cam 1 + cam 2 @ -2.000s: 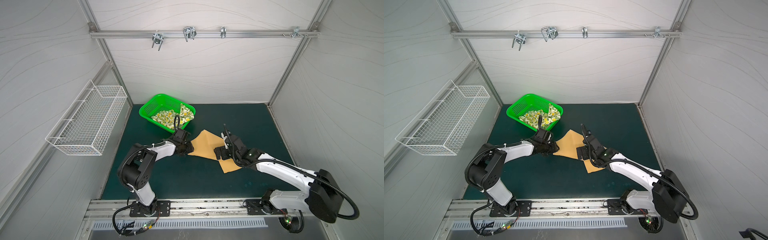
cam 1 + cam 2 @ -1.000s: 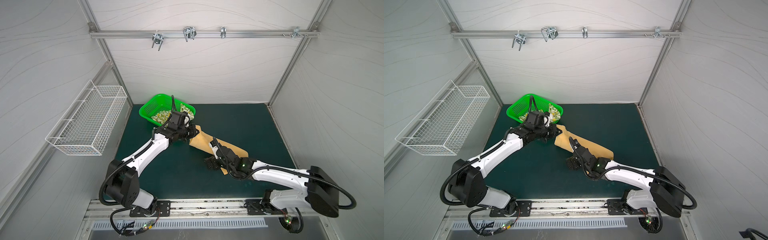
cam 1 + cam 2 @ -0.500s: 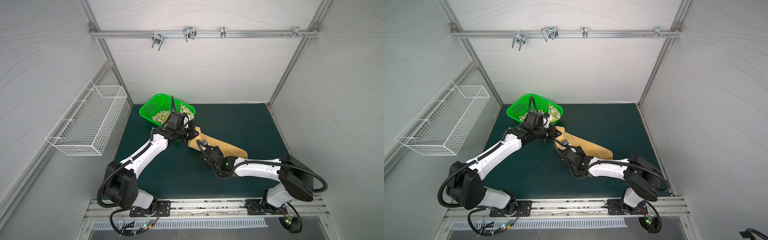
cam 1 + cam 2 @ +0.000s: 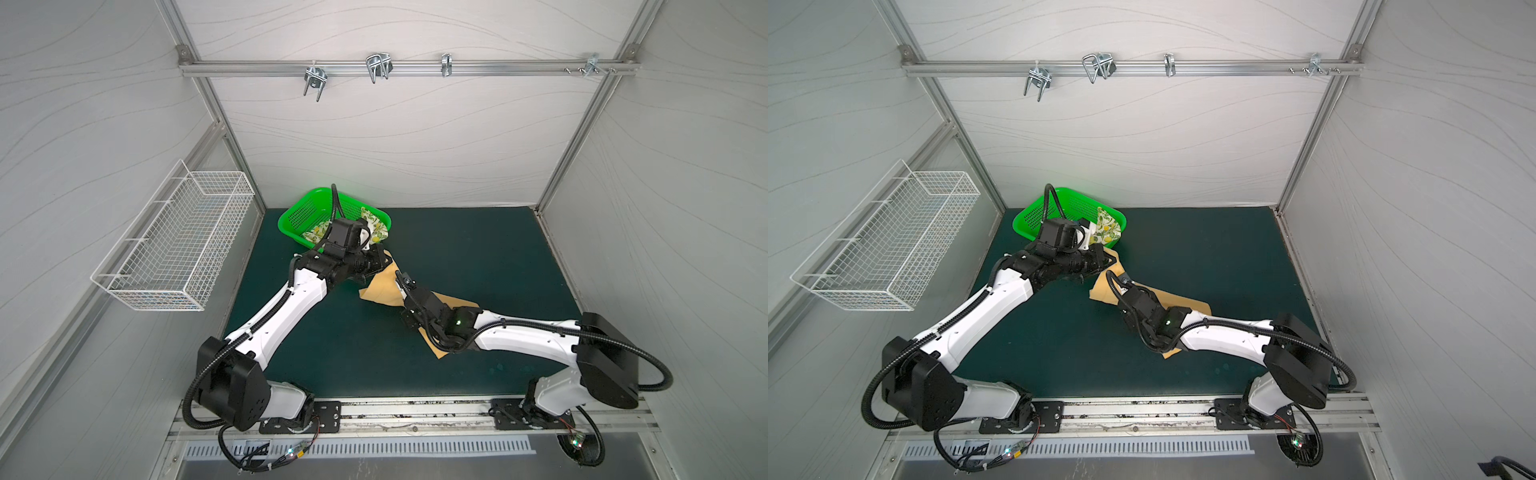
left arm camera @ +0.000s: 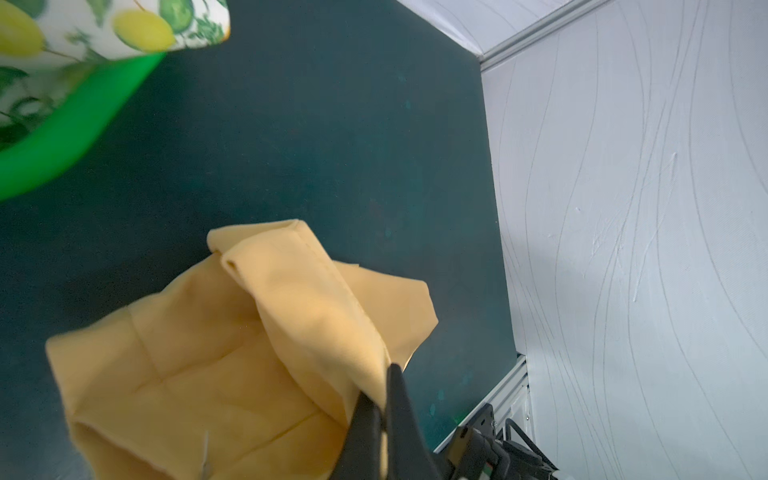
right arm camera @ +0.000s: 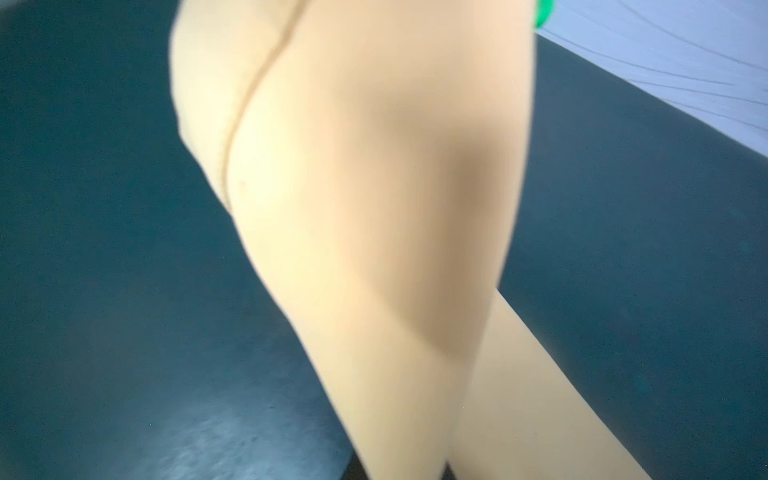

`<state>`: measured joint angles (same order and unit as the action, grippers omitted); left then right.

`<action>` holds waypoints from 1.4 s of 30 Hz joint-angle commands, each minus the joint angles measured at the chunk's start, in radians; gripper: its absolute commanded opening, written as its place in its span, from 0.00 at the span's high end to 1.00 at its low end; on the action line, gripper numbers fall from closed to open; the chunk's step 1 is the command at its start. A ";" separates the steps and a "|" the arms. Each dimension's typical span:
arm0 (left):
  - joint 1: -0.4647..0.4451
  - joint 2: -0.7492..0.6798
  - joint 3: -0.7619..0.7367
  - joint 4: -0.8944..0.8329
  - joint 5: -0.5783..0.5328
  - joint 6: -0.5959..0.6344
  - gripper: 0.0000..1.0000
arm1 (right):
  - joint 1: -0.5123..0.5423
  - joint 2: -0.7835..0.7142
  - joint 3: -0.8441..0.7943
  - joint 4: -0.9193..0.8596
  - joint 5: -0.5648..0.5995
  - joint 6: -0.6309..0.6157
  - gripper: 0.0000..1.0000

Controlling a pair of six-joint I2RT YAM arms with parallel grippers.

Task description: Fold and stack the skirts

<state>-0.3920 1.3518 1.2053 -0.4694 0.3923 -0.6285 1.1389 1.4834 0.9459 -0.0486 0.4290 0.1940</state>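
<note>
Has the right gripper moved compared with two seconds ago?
Yes. The right gripper has shifted left over the mustard skirt, nearer the green basket.

The left arm (image 4: pixel 299 291) hides much of the lemon skirt (image 4: pixel 376 220), and the mustard skirt (image 6: pixel 374 208) is blurred.

The mustard skirt (image 4: pixel 381 286) (image 4: pixel 1103 291) (image 6: pixel 374 208) is plain orange-yellow cloth, creased and partly folded. It lies on the dark green surface (image 4: pixel 465 257) in a slanting band, and one fold (image 5: pixel 316 316) is drawn up off the surface. The lemon skirt (image 4: pixel 374 220) (image 4: pixel 1106 230) (image 5: pixel 104 25) is cream, printed with yellow lemons and green leaves. It lies crumpled in the green basket (image 4: pixel 293 214) at the back left, with a corner draped over the rim.
</note>
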 commanded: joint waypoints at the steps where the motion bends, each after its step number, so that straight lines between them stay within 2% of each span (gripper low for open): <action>1: 0.037 -0.085 0.103 -0.054 -0.058 0.049 1.00 | 0.007 -0.050 0.106 -0.024 -0.274 -0.007 0.99; 5: 0.045 -0.142 0.223 -0.158 -0.113 0.114 1.00 | -0.046 -0.098 0.161 -0.003 -0.525 0.065 0.99; 7: 0.044 -0.149 0.271 -0.174 -0.081 0.111 1.00 | -0.132 -0.131 0.125 0.062 -0.674 0.152 0.99; 9: 0.042 -0.142 0.282 -0.153 -0.018 0.081 1.00 | -0.228 -0.165 0.057 0.134 -0.763 0.235 0.99; 11: 0.033 -0.129 0.255 -0.099 0.020 0.051 1.00 | -0.344 -0.185 -0.026 0.189 -0.807 0.326 0.98; 15: -0.020 -0.066 0.181 -0.007 0.017 0.023 1.00 | -0.545 -0.152 -0.143 0.189 -0.854 0.431 0.95; 17: -0.050 -0.015 0.133 0.061 0.019 -0.002 1.00 | -0.614 -0.122 -0.184 0.159 -0.826 0.460 0.84; 20: -0.094 0.088 0.102 0.150 0.026 -0.038 1.00 | -0.696 -0.075 -0.230 0.136 -0.796 0.478 0.62; 22: -0.117 0.166 0.108 0.183 0.023 -0.049 1.00 | -0.744 -0.059 -0.257 0.110 -0.754 0.484 0.42; 24: -0.126 0.225 0.117 0.215 0.023 -0.062 1.00 | -0.771 -0.070 -0.269 0.071 -0.715 0.477 0.30; 29: -0.128 0.354 0.197 0.242 0.049 -0.077 1.00 | -0.761 -0.240 -0.338 -0.007 -0.554 0.455 0.13; 31: -0.130 0.403 0.246 0.242 0.072 -0.081 1.00 | -0.736 -0.331 -0.349 -0.071 -0.468 0.437 0.02; 34: -0.151 0.492 0.349 0.220 0.098 -0.076 1.00 | -0.697 -0.475 -0.377 -0.124 -0.370 0.417 0.01; 38: -0.202 0.636 0.525 0.169 0.116 -0.058 1.00 | -0.664 -0.603 -0.396 -0.197 -0.320 0.409 0.01; 42: -0.249 0.780 0.699 0.170 0.146 -0.089 1.00 | -0.615 -0.685 -0.407 -0.253 -0.266 0.401 0.01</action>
<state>-0.6056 2.0541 1.7905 -0.3080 0.4904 -0.6975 0.4953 0.8368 0.5533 -0.2043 0.0814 0.6086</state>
